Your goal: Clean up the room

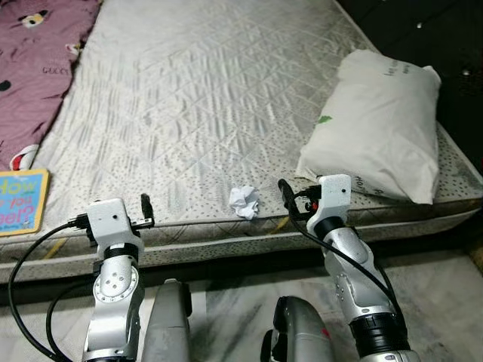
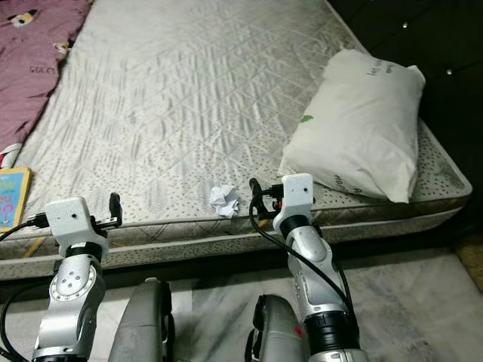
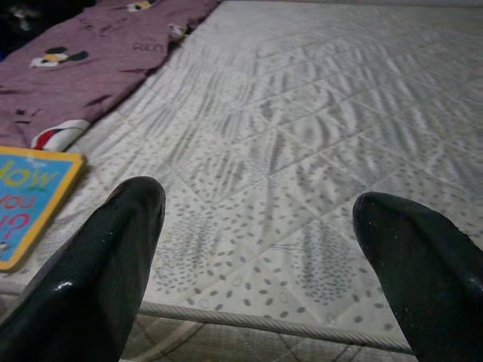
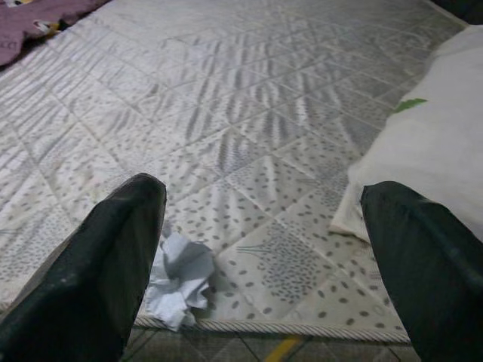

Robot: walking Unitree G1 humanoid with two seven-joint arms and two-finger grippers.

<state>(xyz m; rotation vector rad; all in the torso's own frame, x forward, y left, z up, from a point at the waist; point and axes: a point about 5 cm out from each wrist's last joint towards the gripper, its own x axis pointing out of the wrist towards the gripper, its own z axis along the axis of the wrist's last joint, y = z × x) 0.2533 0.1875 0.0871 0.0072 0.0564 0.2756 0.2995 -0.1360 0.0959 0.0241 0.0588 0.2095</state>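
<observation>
A crumpled ball of white paper (image 1: 244, 201) lies on the bare quilted mattress (image 1: 226, 90), close to its near edge. My right gripper (image 1: 287, 200) is raised at that edge, just right of the paper, and it is open. In the right wrist view the paper (image 4: 179, 279) sits beside one black finger (image 4: 106, 271), with nothing held between the two. At the mattress edge further left, my left gripper (image 1: 146, 208) is also open. Its fingers (image 3: 90, 279) frame only bare mattress.
A white pillow (image 1: 377, 124) lies on the mattress's right side, just beyond my right gripper. A purple printed blanket (image 1: 38, 68) covers the far left. A yellow and blue picture book (image 1: 19, 202) rests at the near left edge. Marble-patterned floor (image 1: 438, 302) runs below the bed.
</observation>
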